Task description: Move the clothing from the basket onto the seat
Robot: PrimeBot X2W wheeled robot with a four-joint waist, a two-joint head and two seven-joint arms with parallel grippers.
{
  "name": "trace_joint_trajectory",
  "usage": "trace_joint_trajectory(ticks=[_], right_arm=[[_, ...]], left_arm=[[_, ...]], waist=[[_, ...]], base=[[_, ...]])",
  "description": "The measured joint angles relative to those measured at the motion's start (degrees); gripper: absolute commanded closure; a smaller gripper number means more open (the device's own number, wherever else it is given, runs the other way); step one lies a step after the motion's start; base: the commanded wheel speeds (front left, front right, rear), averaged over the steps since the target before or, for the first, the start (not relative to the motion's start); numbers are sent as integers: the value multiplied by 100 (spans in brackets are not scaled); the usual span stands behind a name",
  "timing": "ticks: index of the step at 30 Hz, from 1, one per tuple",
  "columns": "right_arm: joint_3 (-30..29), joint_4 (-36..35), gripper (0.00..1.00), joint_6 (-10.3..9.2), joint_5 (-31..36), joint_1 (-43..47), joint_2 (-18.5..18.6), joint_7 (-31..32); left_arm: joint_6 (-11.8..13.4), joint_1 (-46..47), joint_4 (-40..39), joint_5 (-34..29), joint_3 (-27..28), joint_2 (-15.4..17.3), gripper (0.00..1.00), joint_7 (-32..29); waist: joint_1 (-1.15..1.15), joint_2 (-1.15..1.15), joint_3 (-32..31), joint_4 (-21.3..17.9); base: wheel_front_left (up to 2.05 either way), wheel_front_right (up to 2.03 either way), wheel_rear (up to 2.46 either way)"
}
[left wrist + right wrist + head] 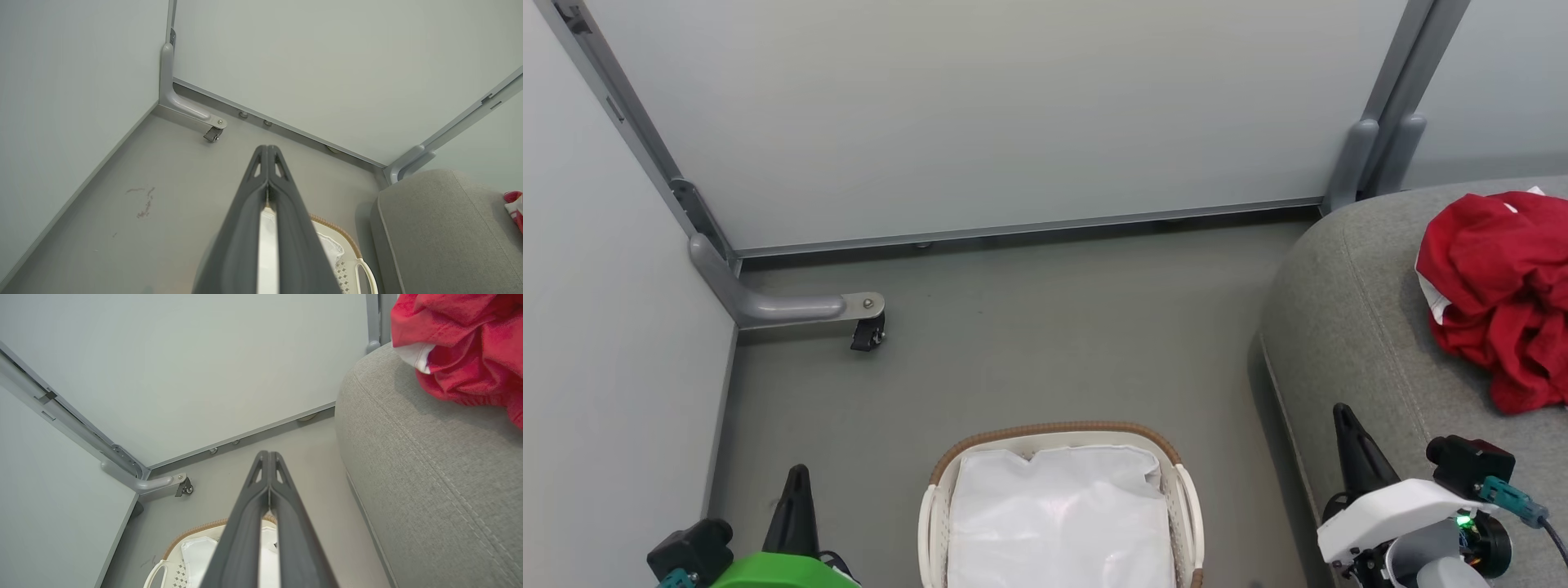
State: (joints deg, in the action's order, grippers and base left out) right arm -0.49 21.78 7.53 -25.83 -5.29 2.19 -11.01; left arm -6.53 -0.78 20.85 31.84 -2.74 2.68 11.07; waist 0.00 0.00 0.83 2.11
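Both pinched shut on nothing: left gripper (pixel 799 482) and right gripper (pixel 1343 420)
Between them the basket (pixel 1054 428) shows just its white liner (pixel 1058 514), I think, since its near end is cut off. Further right, the clothing (pixel 1499 286) lies bunched on the seat (pixel 1356 327), apart from both grippers.

The grey floor (pixel 1029 327) carries the white laundry basket (pixel 1054 428) and, right of it, the light-grey sofa seat (pixel 1347 327), where red clothing (pixel 1494 286) lies crumpled. Left of the basket, the floor shows a reddish mark (pixel 144 202), perhaps a stain.
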Motion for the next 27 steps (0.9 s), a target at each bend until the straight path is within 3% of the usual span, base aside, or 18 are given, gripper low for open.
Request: trace_joint_trajectory(ticks=[27], right_arm=[[-202, -276, 100, 0, -2292, -2, 11, 599]], left_arm=[[-12, 203, -226, 2091, 312, 1, 100, -606]], waist=[[0, 0, -16, -51]], base=[[0, 0, 0]])
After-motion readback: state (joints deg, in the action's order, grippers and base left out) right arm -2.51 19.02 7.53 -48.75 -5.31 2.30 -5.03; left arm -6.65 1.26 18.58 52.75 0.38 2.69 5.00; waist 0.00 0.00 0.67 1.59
